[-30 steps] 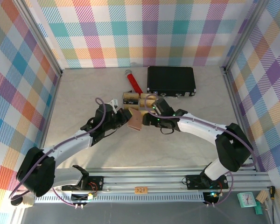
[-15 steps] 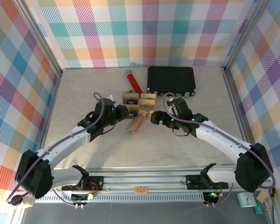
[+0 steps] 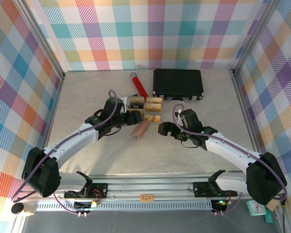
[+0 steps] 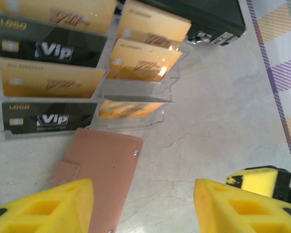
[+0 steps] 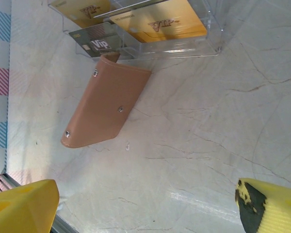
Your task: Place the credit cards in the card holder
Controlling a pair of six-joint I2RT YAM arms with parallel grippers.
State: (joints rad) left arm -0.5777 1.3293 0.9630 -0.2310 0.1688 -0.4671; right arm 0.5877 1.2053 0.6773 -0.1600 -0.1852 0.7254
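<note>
Card holder half-folded below the tray of credit cards, gripper jaws apart

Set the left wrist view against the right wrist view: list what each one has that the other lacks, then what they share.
Left wrist view: the black case behind the clear tray, several tiers of credit cards including two dark ones, and the card holder cut off by the frame edge.
Right wrist view: the whole card holder with its three snaps, one end against the tray.
Shared: cards standing in the tray, the holder lying on the marble table, and the left tool and right tool open, holding nothing.
</note>
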